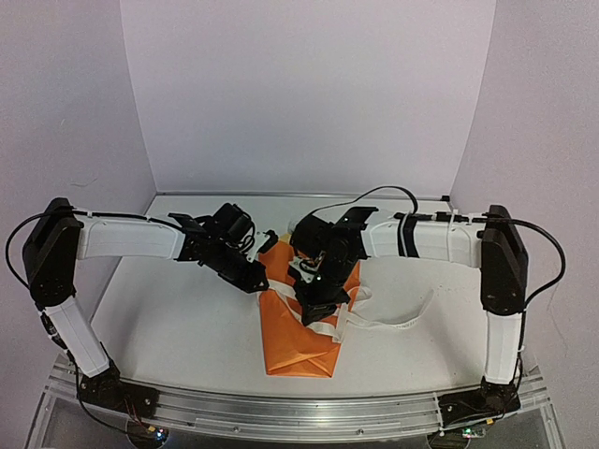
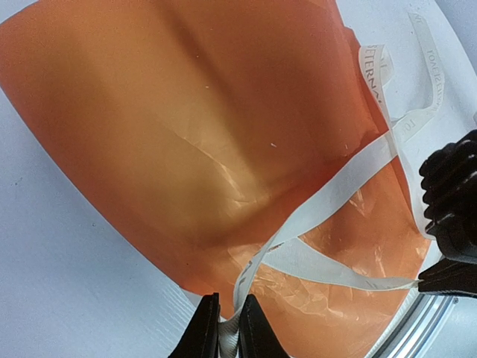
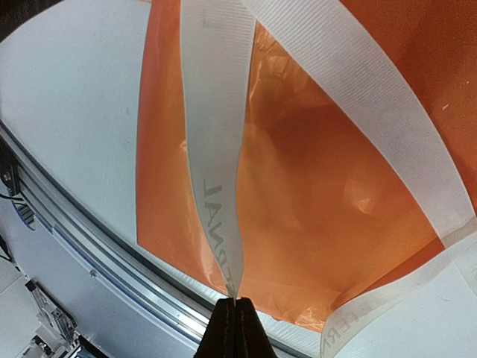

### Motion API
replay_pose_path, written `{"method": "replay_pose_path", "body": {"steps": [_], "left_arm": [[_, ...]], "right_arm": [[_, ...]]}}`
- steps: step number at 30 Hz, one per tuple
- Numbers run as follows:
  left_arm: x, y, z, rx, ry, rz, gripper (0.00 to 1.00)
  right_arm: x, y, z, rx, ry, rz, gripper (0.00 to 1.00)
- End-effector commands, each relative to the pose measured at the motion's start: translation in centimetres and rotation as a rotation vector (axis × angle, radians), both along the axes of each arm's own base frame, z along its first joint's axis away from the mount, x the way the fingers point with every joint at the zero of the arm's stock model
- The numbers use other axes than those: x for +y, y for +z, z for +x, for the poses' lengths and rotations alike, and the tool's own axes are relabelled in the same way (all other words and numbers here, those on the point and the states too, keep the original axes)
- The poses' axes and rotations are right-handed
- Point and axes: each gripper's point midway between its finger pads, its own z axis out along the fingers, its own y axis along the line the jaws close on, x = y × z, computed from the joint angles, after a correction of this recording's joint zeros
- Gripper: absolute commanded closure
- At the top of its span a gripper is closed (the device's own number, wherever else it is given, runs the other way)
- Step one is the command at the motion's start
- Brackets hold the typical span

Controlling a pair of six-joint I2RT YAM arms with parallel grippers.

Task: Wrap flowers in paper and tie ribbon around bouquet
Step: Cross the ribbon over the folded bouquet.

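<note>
The orange paper (image 1: 295, 341) lies folded into a cone at the table's middle, narrow end toward the near edge. The flowers are hidden under the two wrists. The cream ribbon (image 1: 402, 323) crosses the cone and trails off to the right. My left gripper (image 2: 229, 332) is shut on one ribbon (image 2: 335, 190) strand just above the paper (image 2: 186, 127). My right gripper (image 3: 233, 328) pinches another strand of the ribbon (image 3: 212, 127) by its edge, over the paper (image 3: 313, 201). In the top view the left gripper is at the cone's left edge and the right one over its middle.
The metal rail (image 3: 89, 253) of the table's near edge runs just below the cone's tip. The white table (image 1: 178, 318) is bounded by purple walls behind and at both sides. The right arm's black wrist (image 2: 451, 201) stands close to the left gripper.
</note>
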Motion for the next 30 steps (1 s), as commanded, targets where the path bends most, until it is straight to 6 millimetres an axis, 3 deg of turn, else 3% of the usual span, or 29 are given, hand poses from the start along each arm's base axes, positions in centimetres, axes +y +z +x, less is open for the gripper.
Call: {"method": "replay_pose_path", "body": {"steps": [1, 16, 30], "left_arm": [[-0.6, 2.3, 0.3, -0.037, -0.002, -0.071, 0.88], [-0.7, 2.2, 0.4, -0.038, 0.002, -0.078, 0.88], [-0.6, 2.5, -0.2, -0.031, -0.011, -0.096, 0.87]], "right_arm": [[-0.6, 0.2, 0.6, -0.058, 0.017, -0.071, 1.0], [-0.4, -0.5, -0.1, -0.045, 0.062, -0.132, 1.0], [-0.4, -0.5, 3.1, -0.194, 0.022, -0.204, 0.99]]}}
